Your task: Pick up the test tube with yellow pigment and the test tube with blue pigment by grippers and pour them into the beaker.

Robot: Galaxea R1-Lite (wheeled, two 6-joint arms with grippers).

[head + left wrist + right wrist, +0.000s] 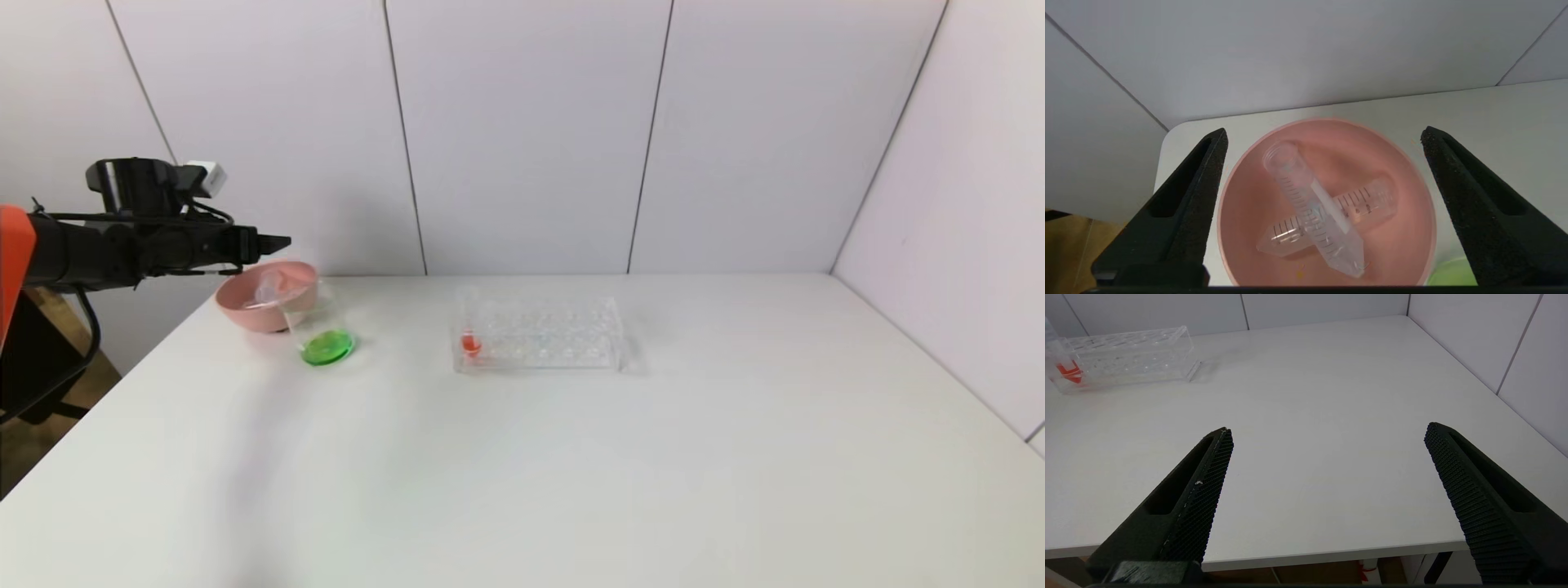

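Observation:
My left gripper (277, 242) hovers open and empty above the pink bowl (245, 314). In the left wrist view its fingers (1208, 171) stand wide apart on either side of the bowl (1241, 228). Two empty clear graduated tubes lie crossed inside the bowl, one (1294, 183) on top of the other (1372, 202). No tube holding yellow or blue liquid shows. The beaker (322, 322) stands right beside the bowl and holds green liquid (326, 349). My right gripper (1329, 428) is open and empty, low over the table's front edge, outside the head view.
A clear tube rack (555, 335) stands mid-table with one tube of red liquid (470, 341) at its left end; both also show in the right wrist view, the rack (1135, 355) and the red tube (1067, 369). White walls close the back and right.

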